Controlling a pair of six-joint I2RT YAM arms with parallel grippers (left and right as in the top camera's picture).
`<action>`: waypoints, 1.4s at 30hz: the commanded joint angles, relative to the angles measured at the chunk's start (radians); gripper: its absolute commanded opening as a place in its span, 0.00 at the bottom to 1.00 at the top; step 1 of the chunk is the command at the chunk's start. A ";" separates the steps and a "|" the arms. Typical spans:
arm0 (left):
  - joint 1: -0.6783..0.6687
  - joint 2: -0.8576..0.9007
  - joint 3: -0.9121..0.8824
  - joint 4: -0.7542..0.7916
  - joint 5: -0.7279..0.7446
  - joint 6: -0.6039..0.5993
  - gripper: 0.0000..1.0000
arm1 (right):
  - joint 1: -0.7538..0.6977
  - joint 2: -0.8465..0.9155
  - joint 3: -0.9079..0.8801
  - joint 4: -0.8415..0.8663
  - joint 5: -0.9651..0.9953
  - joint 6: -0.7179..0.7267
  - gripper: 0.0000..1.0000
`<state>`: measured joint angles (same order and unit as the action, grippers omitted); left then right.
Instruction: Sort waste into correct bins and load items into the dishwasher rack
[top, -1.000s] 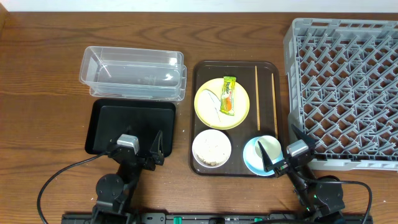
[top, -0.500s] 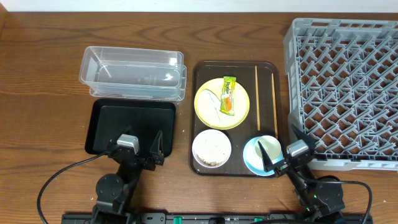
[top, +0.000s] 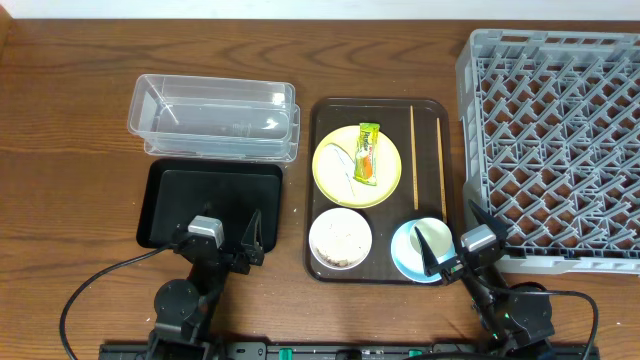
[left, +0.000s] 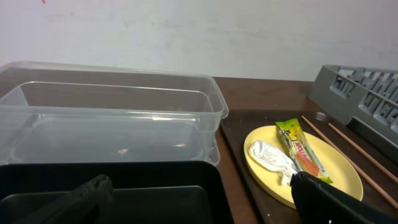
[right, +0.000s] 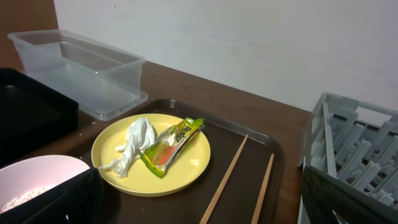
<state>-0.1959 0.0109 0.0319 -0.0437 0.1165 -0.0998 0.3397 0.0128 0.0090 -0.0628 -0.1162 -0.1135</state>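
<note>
**Status: Both Grippers Open**

The left gripper (top: 222, 238) stood at the near edge of the counter (top: 70, 120), jaws wide apart, over the near end of the black tray (top: 165, 190). The right gripper (top: 455, 238) stood at the near edge, jaws wide apart, just beside the blue bowl (top: 403, 258). The tub (top: 213, 118) lay behind the black tray, toward the far edge.

The brown tray (top: 322, 120) at mid-counter carried:
- the plate (top: 335, 178), bearing the wrapper (top: 368, 150) and scrap (top: 340, 158);
- the white bowl (top: 318, 225), containing rice (top: 342, 242);
- the blue bowl, containing the cup (top: 432, 235);
- two chopsticks (top: 412, 155), along its right side.

The rack (top: 560, 130) occupied the far right corner.
</note>
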 joint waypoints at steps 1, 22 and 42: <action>0.005 -0.007 -0.028 -0.003 0.003 0.013 0.93 | -0.008 -0.003 -0.003 0.000 -0.005 0.001 0.99; 0.005 -0.005 0.059 0.102 0.117 -0.161 0.93 | -0.008 -0.002 0.065 0.010 -0.107 0.192 0.99; 0.000 0.847 1.120 -0.881 0.300 -0.191 0.93 | -0.008 0.771 1.073 -0.841 -0.136 0.214 0.99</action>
<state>-0.1963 0.7643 1.0374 -0.8616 0.3889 -0.2886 0.3397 0.6991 0.9932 -0.8684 -0.2256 0.0959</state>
